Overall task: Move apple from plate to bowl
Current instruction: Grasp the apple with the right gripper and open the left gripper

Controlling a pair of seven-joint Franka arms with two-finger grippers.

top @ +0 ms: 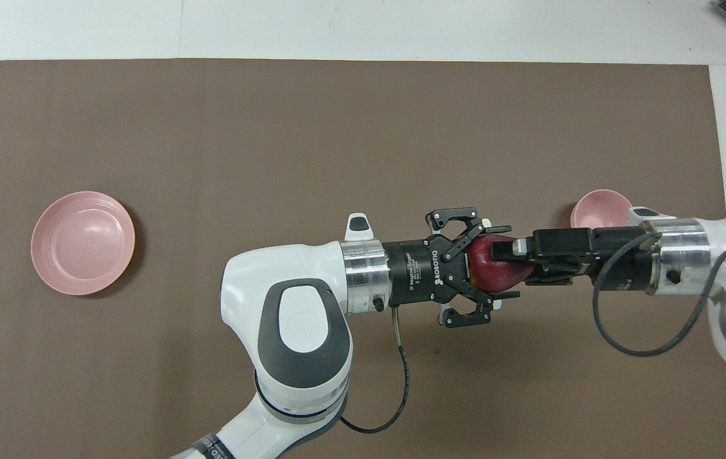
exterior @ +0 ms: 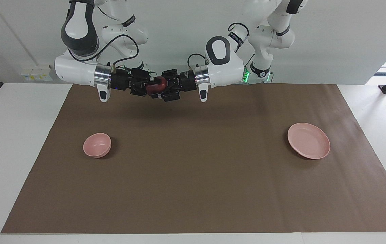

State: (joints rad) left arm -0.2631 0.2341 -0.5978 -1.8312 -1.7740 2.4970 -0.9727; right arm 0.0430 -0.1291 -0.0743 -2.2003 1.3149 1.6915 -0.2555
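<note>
Even, bright overhead light; soft shadows lay beside the shallow pale pink plate (exterior: 308,140) and under the arms; focus sharp.

Facing camera sitting high across table, looking toward robots and down, taking in whole brown rectangular paper mat (exterior: 193,159), arm bases at top. Overhead camera hanging above robots' end, looking forward and steeply down, sitting closer, cropping mat (top: 337,140) at bottom. Views standing half turn apart. Both sharing mat, wide shallow pale pink plate (exterior: 308,145) (top: 82,243), small deep pale pink bowl (exterior: 97,145) (top: 598,205).
</note>
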